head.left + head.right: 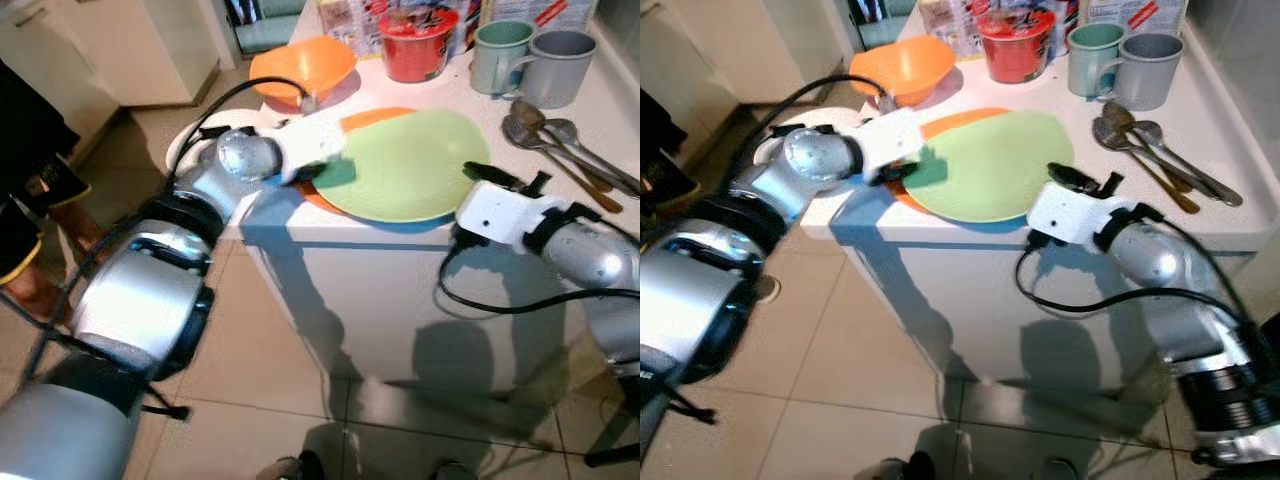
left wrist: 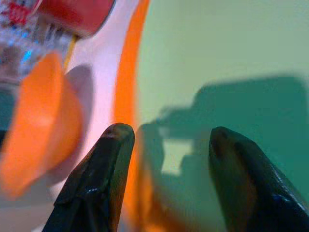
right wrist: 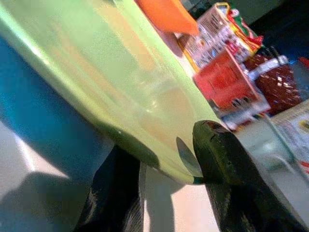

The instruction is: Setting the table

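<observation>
**Both grippers at the green plate**

Right gripper (image 3: 166,159) has the near edge of the green plate (image 1: 410,165) between its two fingers, one above the rim and one below, still open around it. We see the left gripper (image 2: 169,145) at the plate's left side, its fingers spread apart over the green and holding nothing. Under the green plate lies an orange plate (image 2: 126,72), and a blue one (image 3: 29,121) below. On the white table (image 1: 300,225) we see an orange bowl (image 1: 300,68), a red cup (image 1: 418,42), two mugs (image 1: 530,60) and spoons (image 1: 560,145).
</observation>
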`<state>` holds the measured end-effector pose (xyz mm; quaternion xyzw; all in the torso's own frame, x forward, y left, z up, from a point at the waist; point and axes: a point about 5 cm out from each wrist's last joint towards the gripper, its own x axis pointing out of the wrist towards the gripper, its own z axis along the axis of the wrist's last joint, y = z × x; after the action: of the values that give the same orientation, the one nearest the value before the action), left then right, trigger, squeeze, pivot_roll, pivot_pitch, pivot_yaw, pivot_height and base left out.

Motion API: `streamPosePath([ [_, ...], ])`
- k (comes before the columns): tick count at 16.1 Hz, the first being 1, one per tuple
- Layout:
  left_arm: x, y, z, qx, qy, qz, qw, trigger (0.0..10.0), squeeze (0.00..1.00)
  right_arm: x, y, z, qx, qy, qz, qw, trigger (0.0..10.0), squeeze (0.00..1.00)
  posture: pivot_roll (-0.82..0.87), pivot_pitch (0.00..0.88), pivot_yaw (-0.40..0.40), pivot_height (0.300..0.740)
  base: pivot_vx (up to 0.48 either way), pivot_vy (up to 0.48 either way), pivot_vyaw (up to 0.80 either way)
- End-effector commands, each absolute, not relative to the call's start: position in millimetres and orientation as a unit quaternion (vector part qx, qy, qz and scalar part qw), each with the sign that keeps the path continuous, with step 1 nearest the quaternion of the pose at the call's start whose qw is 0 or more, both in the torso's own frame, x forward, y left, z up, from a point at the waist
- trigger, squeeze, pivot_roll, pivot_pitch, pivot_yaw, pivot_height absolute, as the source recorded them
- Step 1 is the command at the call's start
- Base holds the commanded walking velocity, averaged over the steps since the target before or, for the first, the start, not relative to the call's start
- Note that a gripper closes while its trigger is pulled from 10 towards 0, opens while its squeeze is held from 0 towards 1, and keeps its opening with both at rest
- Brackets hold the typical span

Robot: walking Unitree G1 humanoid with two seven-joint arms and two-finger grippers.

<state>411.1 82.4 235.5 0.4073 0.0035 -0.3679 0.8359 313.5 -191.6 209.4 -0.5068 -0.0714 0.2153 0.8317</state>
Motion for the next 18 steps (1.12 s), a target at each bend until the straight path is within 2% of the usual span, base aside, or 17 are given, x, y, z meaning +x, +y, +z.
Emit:
streamPosePath([
  [1,408.3,73.8,231.7,0.345,0.015,-0.4,0.849,10.0,0.0,312.2,-179.7,221.1,-0.461,-0.118,0.216,0.853,0.0,0.0,-0.09,0.119,0.186,0.74,0.0,0.0,0.0],
  [3,408.7,66.0,254.3,0.283,-0.027,-0.411,0.867,10.0,0.0,311.8,-178.9,216.9,-0.453,-0.115,0.213,0.858,0.0,0.0,-0.09,0.106,0.186,0.74,0.0,0.0,0.0],
  [7,396.2,41.3,282.3,0.167,-0.099,-0.48,0.855,10.0,0.0,314.8,-179.9,211.9,-0.435,-0.11,0.204,0.87,0.0,0.0,-0.06,0.091,0.177,0.74,0.0,0.0,0.0],
  [10,377.6,30.8,286.5,0.126,-0.123,-0.522,0.834,10.0,0.0,316.5,-178.0,211.6,-0.426,-0.113,0.204,0.874,0.0,0.0,-0.06,0.087,0.173,0.74,0.0,0.0,0.0],
  [12,367.2,28.9,286.3,0.099,-0.123,-0.528,0.835,10.0,0.0,317.5,-177.5,212.1,-0.423,-0.113,0.203,0.876,0.0,0.0,-0.05,0.084,0.175,0.74,0.0,0.0,0.0],
  [13,355.6,27.6,283.8,0.078,-0.122,-0.522,0.84,10.0,0.0,317.4,-176.5,212.6,-0.42,-0.115,0.203,0.877,0.0,0.0,-0.05,0.084,0.177,0.74,0.0,0.0,0.0],
  [15,339.3,31.4,280.7,0.028,-0.123,-0.477,0.87,10.0,0.0,316.9,-175.7,210.5,-0.419,-0.11,0.206,0.877,0.0,0.0,-0.05,0.083,0.177,0.74,0.0,0.0,0.0],
  [17,321.9,49.5,259.1,-0.012,-0.124,-0.407,0.905,10.0,0.0,317.0,-175.9,209.5,-0.415,-0.11,0.206,0.879,0.0,0.0,-0.04,0.082,0.173,0.74,0.0,0.0,0.0],
  [18,319.2,55.2,248.2,-0.024,-0.106,-0.393,0.913,10.0,0.0,317.9,-176.6,209.5,-0.412,-0.109,0.204,0.881,0.0,0.0,-0.03,0.079,0.165,0.74,0.0,0.0,0.0],
])
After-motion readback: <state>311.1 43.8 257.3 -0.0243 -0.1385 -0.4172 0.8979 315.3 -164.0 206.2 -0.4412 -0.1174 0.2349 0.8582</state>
